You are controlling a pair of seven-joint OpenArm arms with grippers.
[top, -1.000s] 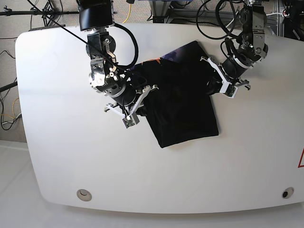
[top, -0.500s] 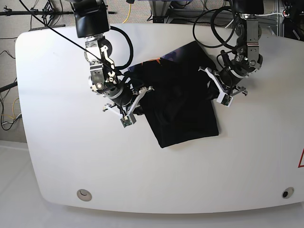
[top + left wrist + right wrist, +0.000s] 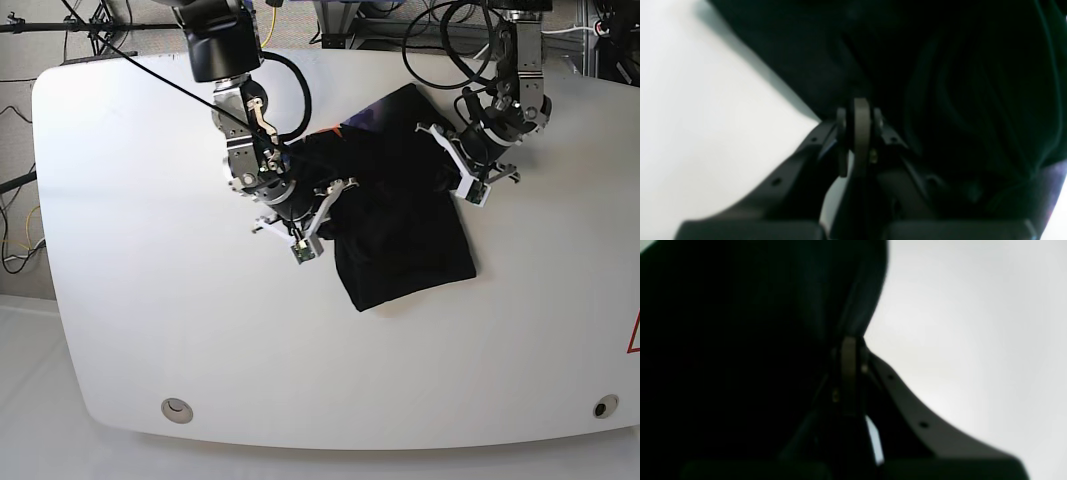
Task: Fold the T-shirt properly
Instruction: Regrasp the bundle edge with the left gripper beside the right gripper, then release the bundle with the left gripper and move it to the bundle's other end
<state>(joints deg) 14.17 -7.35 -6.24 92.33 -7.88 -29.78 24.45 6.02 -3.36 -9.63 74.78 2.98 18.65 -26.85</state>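
The black T-shirt (image 3: pixel 405 225) lies as a folded, rumpled bundle right of the table's middle, with a purple and orange mark at its far edge (image 3: pixel 345 125). My left gripper (image 3: pixel 447 172) is at the bundle's right side. In the left wrist view its fingertips (image 3: pixel 858 116) are pressed together on the T-shirt's (image 3: pixel 940 83) edge. My right gripper (image 3: pixel 333 218) is at the bundle's left side. The right wrist view shows its fingertips (image 3: pixel 848 348) shut on the T-shirt's (image 3: pixel 740 340) hem. Dark cloth hides the tips' contact in both wrist views.
The white table (image 3: pixel 150 300) has rounded corners and two small round holes near the front edge (image 3: pixel 177 408) (image 3: pixel 601 406). Cables and stands crowd the floor behind the far edge (image 3: pixel 330 20). A red mark sits at the right rim (image 3: pixel 634 335).
The right arm has shifted right and the shirt bundle has slid right with it. The right gripper has moved in over the bundle's left part, bunching it narrower.
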